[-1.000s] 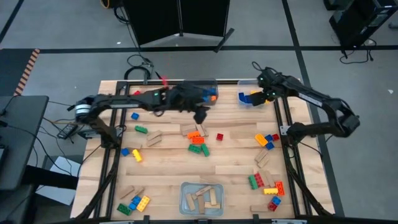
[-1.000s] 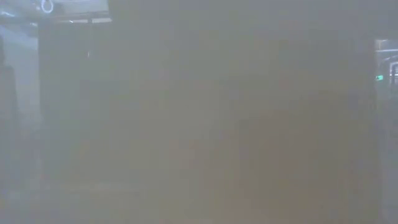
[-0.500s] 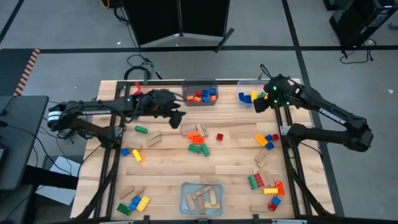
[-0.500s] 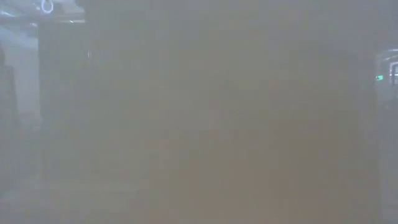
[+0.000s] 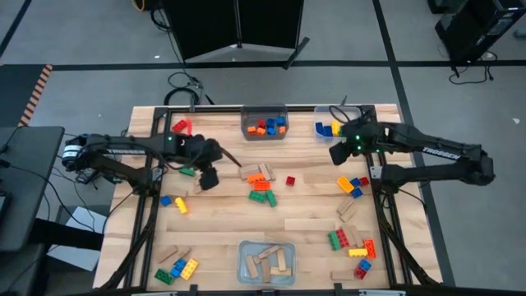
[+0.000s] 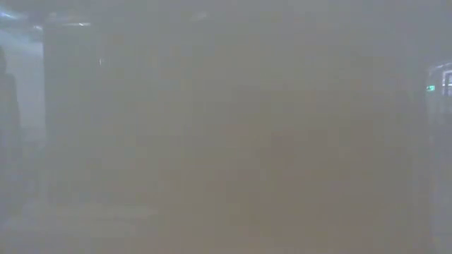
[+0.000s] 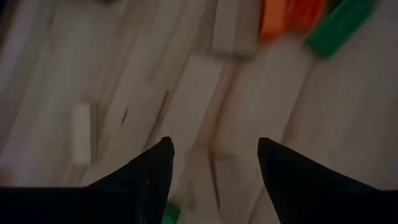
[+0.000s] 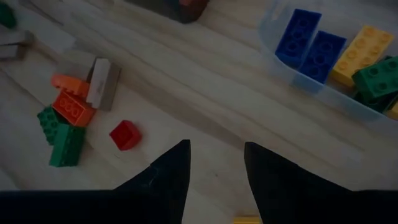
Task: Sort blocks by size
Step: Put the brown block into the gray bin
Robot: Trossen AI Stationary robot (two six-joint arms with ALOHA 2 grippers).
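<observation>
Studded bricks and tan wooden blocks lie scattered on the wooden table (image 5: 312, 210). A middle cluster (image 5: 261, 185) holds orange and green bricks and wooden blocks; a small red brick (image 5: 290, 181) lies beside it. My left gripper (image 5: 209, 177) is open and empty over the table left of this cluster, near a wooden block (image 5: 203, 186); its wrist view (image 7: 212, 149) shows wooden blocks between the fingers. My right gripper (image 5: 337, 154) is open and empty just nearer than the far right bin (image 5: 329, 129); its wrist view (image 8: 216, 149) shows the red brick (image 8: 125, 134) ahead.
A far middle bin (image 5: 265, 124) holds small orange and blue bricks. The far right bin (image 8: 292, 74) holds large blue, yellow and green bricks. A near bin (image 5: 265, 261) holds wooden blocks. More blocks lie at the right (image 5: 353, 186), near right (image 5: 352, 242) and near left (image 5: 177, 267).
My left gripper has swung from beside the far middle bin toward the table's left and near edge. My right gripper has drawn back from over the far right bin toward the near edge. No block has moved.
</observation>
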